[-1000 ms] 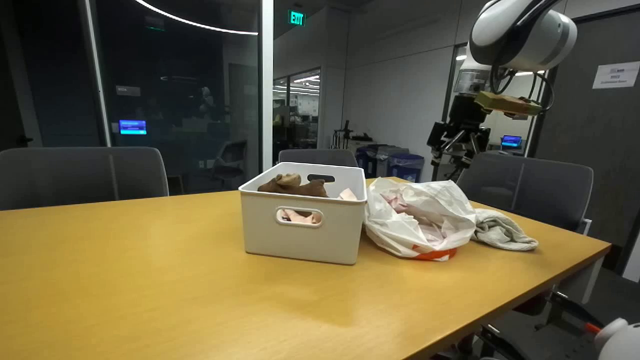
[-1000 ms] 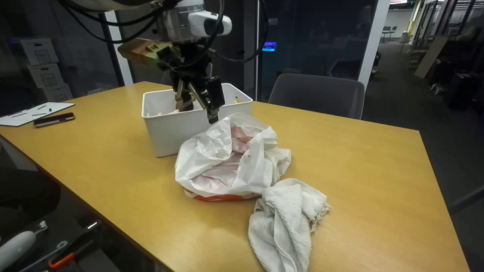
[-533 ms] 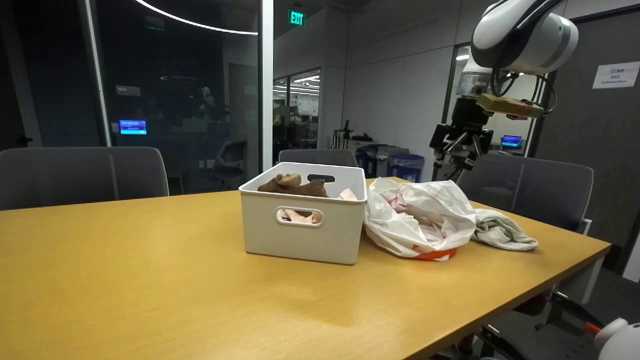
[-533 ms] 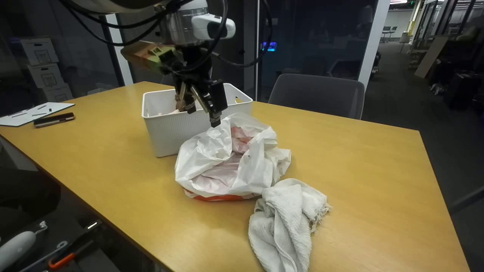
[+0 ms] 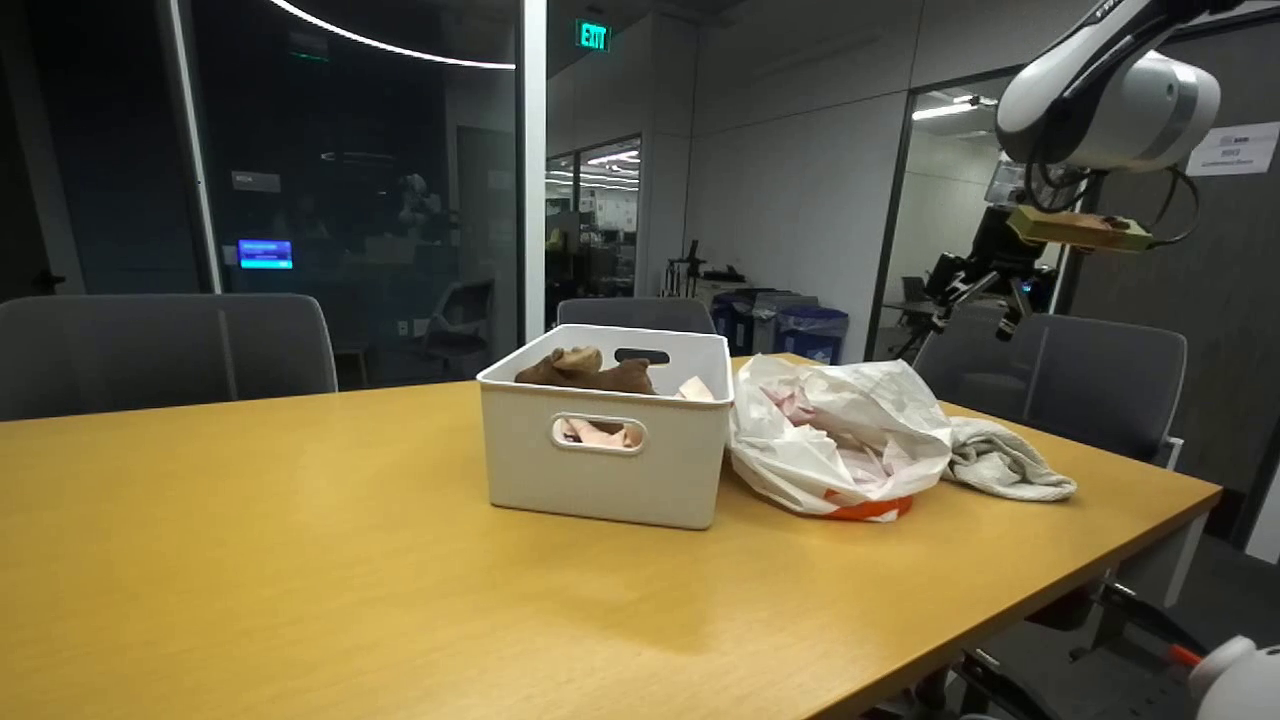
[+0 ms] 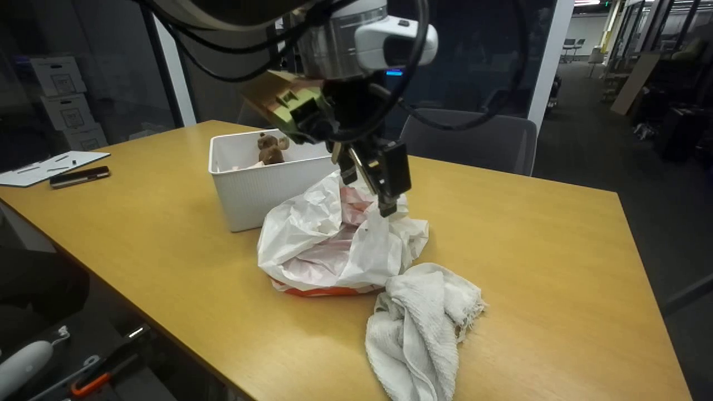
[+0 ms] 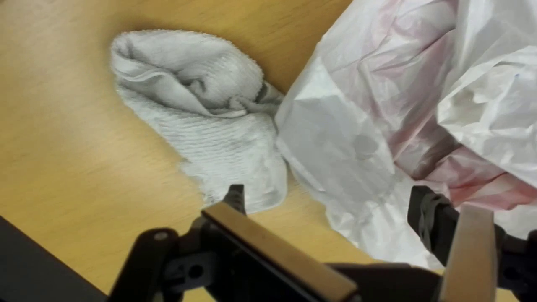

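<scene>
1 hand (image 7: pixel 329 199), spread wide, nothing held, above tabletop (image 7: pixel 50 159). In the wrist view, towel (image 7: pixel 226 142) lies left of plastic bag (image 7: pixel 335 138), seemingly touching it. Risk: lowering here could snag the bag's loose edge and drag both.

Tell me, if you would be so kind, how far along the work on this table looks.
Seemingly done: a brown soft toy is inside the white bin. In hand: nothing; the open fingers hang above the table, gripping neither the plastic bag nor the towel. Perhaps left: that bag and towel, which both lie on the table outside the bin.
</scene>
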You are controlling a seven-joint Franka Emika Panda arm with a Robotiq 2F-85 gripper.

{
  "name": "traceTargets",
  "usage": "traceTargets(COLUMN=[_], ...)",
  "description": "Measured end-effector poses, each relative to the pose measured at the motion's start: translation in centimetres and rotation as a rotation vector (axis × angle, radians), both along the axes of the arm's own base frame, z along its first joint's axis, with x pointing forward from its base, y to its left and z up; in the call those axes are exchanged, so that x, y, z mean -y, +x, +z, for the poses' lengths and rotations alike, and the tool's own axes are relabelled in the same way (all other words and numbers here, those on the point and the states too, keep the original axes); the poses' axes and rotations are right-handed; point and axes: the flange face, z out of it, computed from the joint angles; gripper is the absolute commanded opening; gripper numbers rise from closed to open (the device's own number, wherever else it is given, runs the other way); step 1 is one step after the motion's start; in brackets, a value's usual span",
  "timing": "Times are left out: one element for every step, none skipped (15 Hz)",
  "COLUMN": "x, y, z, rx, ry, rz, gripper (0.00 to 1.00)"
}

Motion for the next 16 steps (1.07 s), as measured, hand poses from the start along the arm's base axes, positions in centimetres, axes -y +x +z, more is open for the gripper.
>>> traceTargets(x=[1.5,2.8,3.9,4.7,5.5,6.1,6.8,7.4,8.0,8.4,8.7,8.9,8.9,8.9,8.9,8.9], y=[-0.2,-0.4,-0.6,-0.8,-0.9,-1.0,-1.2,-1.4,-1.7,-1.9,-2.0,-2.1,-2.1,-2.1,-2.1,-2.1], z=[-0.4,-0.9,-1.4,-1.8,-2.2,-2.4,-2.6,-2.7,-2.8,-2.7,-2.6,-2.4,-2.4,-2.3,-2.4,-2.6], rx=[-0.004,-0.014,-0.036,-0.067,-0.103,-0.145,-0.187,-0.229,-0.267,-0.296,-0.311,-0.315,-0.317,-0.319,-0.321,-0.324], ry=[-0.008,-0.010,-0.017,-0.024,-0.032,-0.040,-0.044,-0.039,-0.029,-0.019,-0.014,-0.012,-0.011,-0.011,-0.010,-0.009], rz=[-0.027,-0.049,-0.061,-0.065,-0.065,-0.064,-0.065,-0.061,-0.051,-0.043,-0.037,-0.034,-0.032,-0.031,-0.031,-0.030], gripper=[1.00,1.00,1.00,1.00,1.00,1.00,1.00,1.00,1.00,1.00,1.00,1.00,1.00,1.00,1.00,1.00])
